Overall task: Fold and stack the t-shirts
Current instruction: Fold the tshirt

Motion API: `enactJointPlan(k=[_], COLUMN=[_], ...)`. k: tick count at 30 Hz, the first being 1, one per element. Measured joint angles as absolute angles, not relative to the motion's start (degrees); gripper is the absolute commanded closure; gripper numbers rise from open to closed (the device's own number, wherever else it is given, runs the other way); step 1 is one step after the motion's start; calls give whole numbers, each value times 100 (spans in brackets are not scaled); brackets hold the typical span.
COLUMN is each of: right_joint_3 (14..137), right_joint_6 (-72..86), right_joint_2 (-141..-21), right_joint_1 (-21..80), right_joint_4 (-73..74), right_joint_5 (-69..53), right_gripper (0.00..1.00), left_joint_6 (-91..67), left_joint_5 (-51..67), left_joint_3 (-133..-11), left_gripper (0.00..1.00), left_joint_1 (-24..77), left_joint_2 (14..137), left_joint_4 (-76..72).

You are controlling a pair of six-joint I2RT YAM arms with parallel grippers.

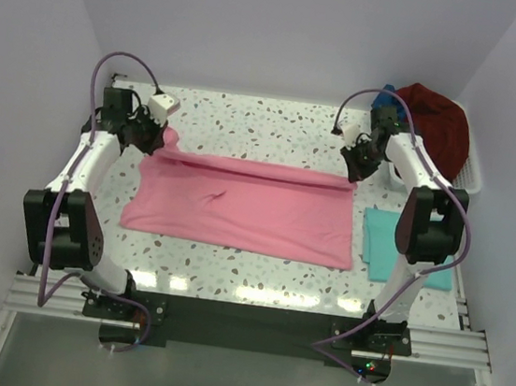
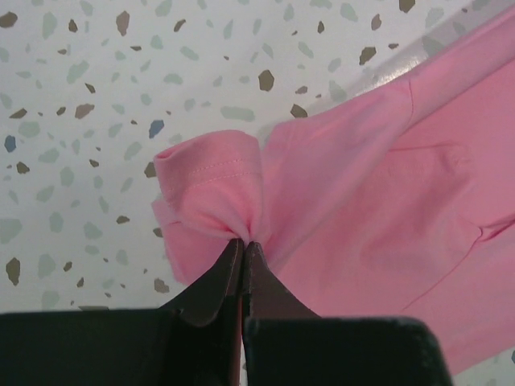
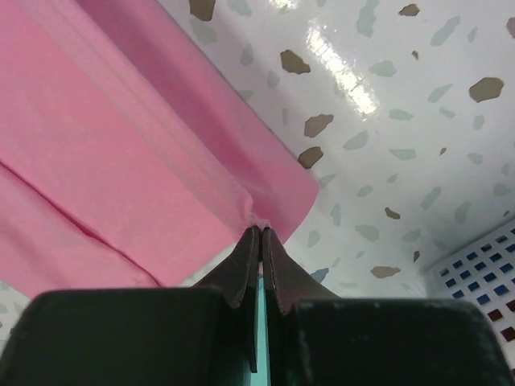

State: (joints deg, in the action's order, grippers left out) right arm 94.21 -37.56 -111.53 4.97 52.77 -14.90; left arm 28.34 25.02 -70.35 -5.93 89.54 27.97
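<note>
A pink t-shirt (image 1: 247, 206) lies spread across the middle of the table, its far edge folded over. My left gripper (image 1: 158, 141) is shut on its far left corner, a bunched sleeve (image 2: 213, 181) pinched at the fingertips. My right gripper (image 1: 355, 170) is shut on its far right corner (image 3: 265, 193), the cloth pinched at the tips. A folded teal t-shirt (image 1: 383, 246) lies at the right, partly hidden by my right arm. A dark red garment (image 1: 437, 116) and a bit of blue cloth (image 1: 385, 102) sit in a basket at the back right.
A white basket (image 1: 468, 172) stands at the back right corner; its mesh wall shows in the right wrist view (image 3: 483, 265). The speckled table (image 1: 267, 119) is walled by white panels on three sides.
</note>
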Motion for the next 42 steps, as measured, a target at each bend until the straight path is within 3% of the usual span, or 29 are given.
enactJointPlan(k=[18, 42], right_joint_3=[7933, 8226], right_joint_6=[-4093, -4233], right_joint_2=[-10656, -10757], right_joint_1=[491, 486], right_joint_4=[5240, 5319], right_joint_5=[-1570, -1557], right_gripper=[100, 100], left_joint_6=[3138, 3269], left_joint_5=[1968, 2010], left_joint_3=[-5690, -5789], left_gripper=[100, 100], left_joint_1=[-593, -596], left_joint_2=[8556, 8619], left_joint_4=[2921, 3256])
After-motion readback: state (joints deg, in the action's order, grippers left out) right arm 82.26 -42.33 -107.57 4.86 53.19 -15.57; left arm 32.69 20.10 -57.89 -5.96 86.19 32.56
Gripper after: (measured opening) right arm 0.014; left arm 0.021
